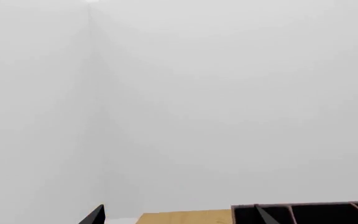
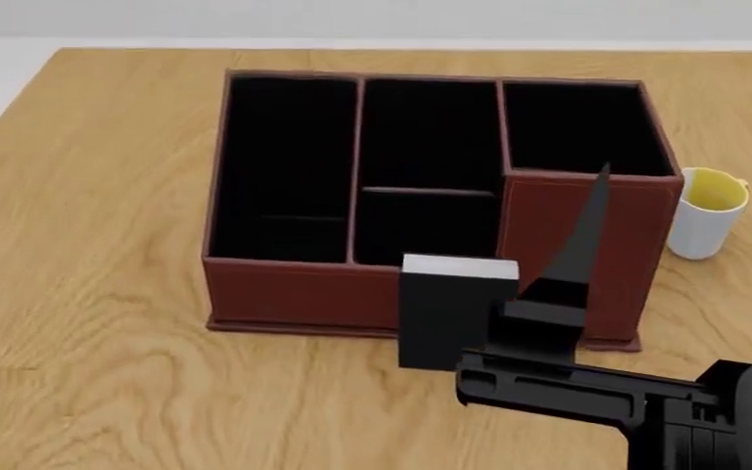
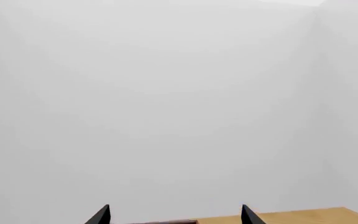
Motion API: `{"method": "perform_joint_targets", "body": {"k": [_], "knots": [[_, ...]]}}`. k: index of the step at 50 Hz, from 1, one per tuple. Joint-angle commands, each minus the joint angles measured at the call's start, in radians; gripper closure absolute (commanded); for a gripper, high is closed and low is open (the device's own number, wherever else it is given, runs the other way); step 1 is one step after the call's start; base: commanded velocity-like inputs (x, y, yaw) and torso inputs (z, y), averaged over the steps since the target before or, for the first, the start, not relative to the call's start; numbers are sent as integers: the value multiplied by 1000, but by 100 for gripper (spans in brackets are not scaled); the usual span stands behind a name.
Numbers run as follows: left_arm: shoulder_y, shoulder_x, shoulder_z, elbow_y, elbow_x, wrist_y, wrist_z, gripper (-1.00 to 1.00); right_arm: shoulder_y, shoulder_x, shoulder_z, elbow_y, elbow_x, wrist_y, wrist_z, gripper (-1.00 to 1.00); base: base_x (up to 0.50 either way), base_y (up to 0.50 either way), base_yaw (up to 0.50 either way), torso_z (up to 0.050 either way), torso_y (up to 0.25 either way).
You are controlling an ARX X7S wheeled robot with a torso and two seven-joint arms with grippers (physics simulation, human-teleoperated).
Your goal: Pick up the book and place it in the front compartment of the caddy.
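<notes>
One caddy (image 2: 435,196) mid-tabletop (image 2: 102,245), one book (image 2: 448,313) upright at its front wall, one mug (image 2: 705,217), right gripper (image 3: 174,215) spread, left gripper unclear

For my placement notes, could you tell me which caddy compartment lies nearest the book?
The small middle front compartment of the caddy: it sits just behind the upright book; the others lie farther off.

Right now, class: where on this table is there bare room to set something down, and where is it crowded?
Bare wood lies left of the caddy out to the table edge, and along the near edge at left. It is crowded at right: the book stands against the caddy's front, the right gripper rises beside it, and the mug sits close by.
</notes>
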Motion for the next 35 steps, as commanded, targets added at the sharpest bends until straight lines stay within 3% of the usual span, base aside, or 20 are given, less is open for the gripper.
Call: {"method": "perform_joint_targets", "body": {"k": [1,35], "knots": [[-5,0,-4,16,-9,-12,-9,-100,12,-2,-5,5,6,-2,1,-100,281,102,0,0,0],[-19,-4,0,29,-19,-17,-15,-100,-5,15,-6,4,-5,-41,4,-100,296,26,0,0,1]]}}
